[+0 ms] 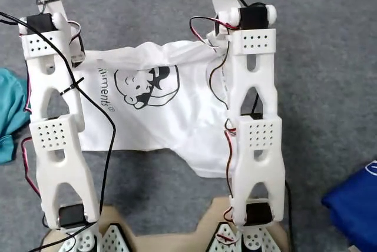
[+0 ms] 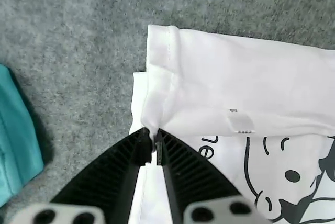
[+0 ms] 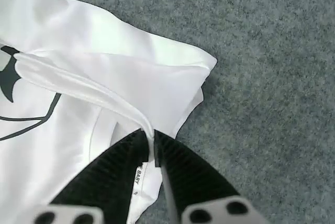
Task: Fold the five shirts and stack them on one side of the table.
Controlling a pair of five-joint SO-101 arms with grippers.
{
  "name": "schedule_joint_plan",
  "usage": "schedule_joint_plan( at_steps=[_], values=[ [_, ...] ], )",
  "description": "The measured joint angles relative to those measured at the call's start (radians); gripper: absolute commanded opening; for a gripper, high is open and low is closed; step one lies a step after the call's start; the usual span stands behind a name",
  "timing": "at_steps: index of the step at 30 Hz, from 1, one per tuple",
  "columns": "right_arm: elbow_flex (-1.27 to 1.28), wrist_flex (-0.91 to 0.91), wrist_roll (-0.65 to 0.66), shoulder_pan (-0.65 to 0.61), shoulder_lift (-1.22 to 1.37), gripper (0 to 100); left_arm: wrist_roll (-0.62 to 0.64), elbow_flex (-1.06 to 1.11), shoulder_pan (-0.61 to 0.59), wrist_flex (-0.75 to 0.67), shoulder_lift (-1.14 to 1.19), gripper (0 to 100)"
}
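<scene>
The left hand (image 2: 153, 148) and right hand (image 3: 152, 143) each pinch a thin edge of the white shirt (image 1: 153, 116) lying mid-frame on the worktop (image 1: 330, 57); an uneven pull might slip one corner free, skewing the fold.

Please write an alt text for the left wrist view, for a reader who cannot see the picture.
The left gripper is shut on a folded edge of a white shirt with a black cartoon print. The shirt lies on a grey table, and a teal cloth lies apart from it.
</scene>
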Motion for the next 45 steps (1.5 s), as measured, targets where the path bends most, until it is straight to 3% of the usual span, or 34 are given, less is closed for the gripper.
schedule_joint_plan(
  at_steps=[7,13,31,36,45],
  values=[
    [0.009,0.0,-0.025,0.0,-0.025,0.5,-0.005,0.288,0.0,0.0,-0.212,2],
    [0.169,0.0,-0.025,0.0,-0.193,0.5,-0.008,0.47,0.0,0.0,-0.388,2],
    [0.73,0.0,-0.025,0.026,-0.543,0.5,-0.064,0.769,-0.032,-0.011,-0.439,2],
    [0.974,-0.064,-0.025,0.026,-0.672,0.5,-0.107,0.961,-0.034,-0.095,-0.555,2],
    [1.58,-0.287,0.011,0.026,-1.039,0.5,-0.175,1.528,-0.034,-0.368,-0.936,2]
  ],
)
